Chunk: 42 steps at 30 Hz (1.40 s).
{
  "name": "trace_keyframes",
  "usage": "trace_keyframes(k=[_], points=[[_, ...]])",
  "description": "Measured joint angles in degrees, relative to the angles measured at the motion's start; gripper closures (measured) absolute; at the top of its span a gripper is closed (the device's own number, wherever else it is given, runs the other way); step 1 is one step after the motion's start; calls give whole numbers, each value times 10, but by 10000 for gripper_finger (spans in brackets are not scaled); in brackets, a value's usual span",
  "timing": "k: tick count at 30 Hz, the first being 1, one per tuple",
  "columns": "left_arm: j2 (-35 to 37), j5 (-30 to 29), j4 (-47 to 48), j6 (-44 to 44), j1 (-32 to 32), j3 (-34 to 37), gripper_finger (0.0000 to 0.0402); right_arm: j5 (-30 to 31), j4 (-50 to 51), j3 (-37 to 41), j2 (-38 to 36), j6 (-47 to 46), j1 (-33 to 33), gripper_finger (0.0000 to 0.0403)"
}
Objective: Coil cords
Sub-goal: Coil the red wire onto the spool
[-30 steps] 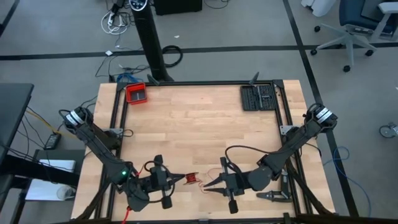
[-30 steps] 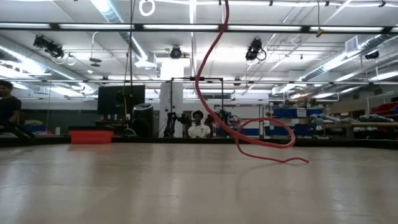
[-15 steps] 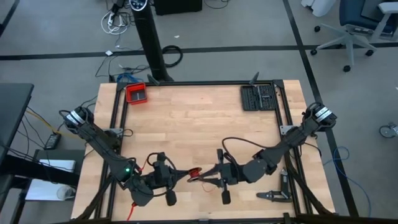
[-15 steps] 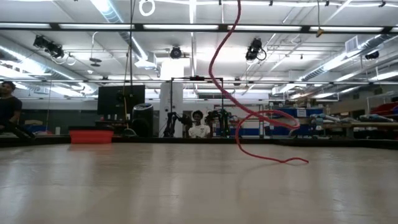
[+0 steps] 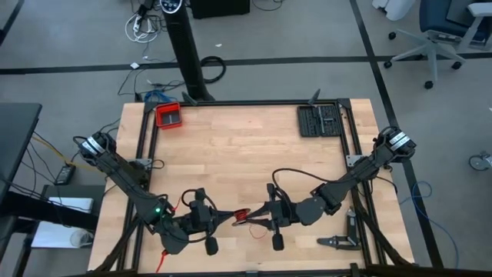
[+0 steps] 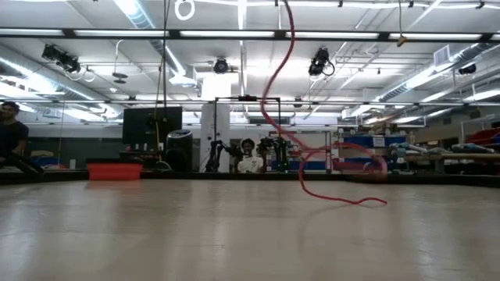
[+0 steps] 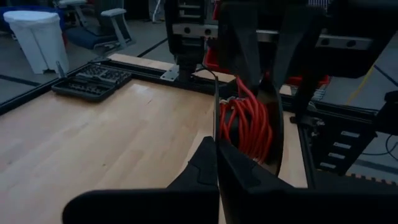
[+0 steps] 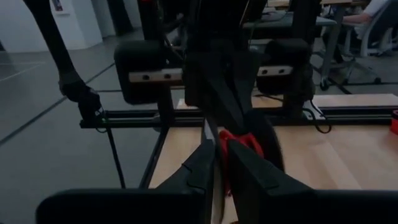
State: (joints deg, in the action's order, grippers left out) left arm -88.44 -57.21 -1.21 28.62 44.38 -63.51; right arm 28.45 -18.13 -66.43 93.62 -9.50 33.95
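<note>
The thin red cord shows in the high view as a small red bundle (image 5: 241,216) near the table's near edge, between my two grippers. My left gripper (image 5: 229,218) comes at it from the table's left and my right gripper (image 5: 252,218) from the right, tip to tip. Both are shut at the bundle. In the left wrist view the coil (image 7: 247,123) sits between my right gripper's fingers. In the low view a loose length of the cord (image 6: 275,94) hangs from above, loops, and its end (image 6: 344,201) lies on the table. My left gripper is shut at the coil's near side (image 7: 225,134), coming level from the table's left. Its own fingers hide which strands it has. The coil is held clear of the table. My right gripper has the red coil (image 8: 239,139) between its two fingers (image 7: 271,118), coming level from the table's right. The coil stands on edge in the hold, clear of the table, with the loose length trailing down.
A red tray (image 5: 168,115) stands at the far left corner and a black tool case (image 5: 318,120) at the far right. A dark tool (image 5: 336,241) lies near the right front corner. People show in the room behind (image 6: 248,160).
My right gripper has gone toward the table's left to the bundle. My left gripper has shifted a little toward the right with the bundle. The hanging cord has swung, but its end still lies on the table.
</note>
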Motion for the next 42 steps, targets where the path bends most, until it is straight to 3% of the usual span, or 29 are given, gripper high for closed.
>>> trace_keyframes(k=[10,14,19,28,32,39,42], points=[[-1,-2,-37,-32,0,0,401,-7,1,0,0,1,0,358],[-11,-29,-56,-46,0,0,401,-10,2,0,0,6,0,360],[-30,-55,-86,-65,-4,0,401,16,26,0,0,9,1,395],[-33,-50,-83,-75,-5,0,400,43,34,0,0,44,5,400],[-32,-48,-63,-59,-5,0,374,45,36,0,0,62,5,401],[-32,-70,-47,-61,-17,0,290,53,26,13,0,100,-14,402],[-32,-61,-42,-60,-21,0,271,24,12,27,0,111,-25,402]])
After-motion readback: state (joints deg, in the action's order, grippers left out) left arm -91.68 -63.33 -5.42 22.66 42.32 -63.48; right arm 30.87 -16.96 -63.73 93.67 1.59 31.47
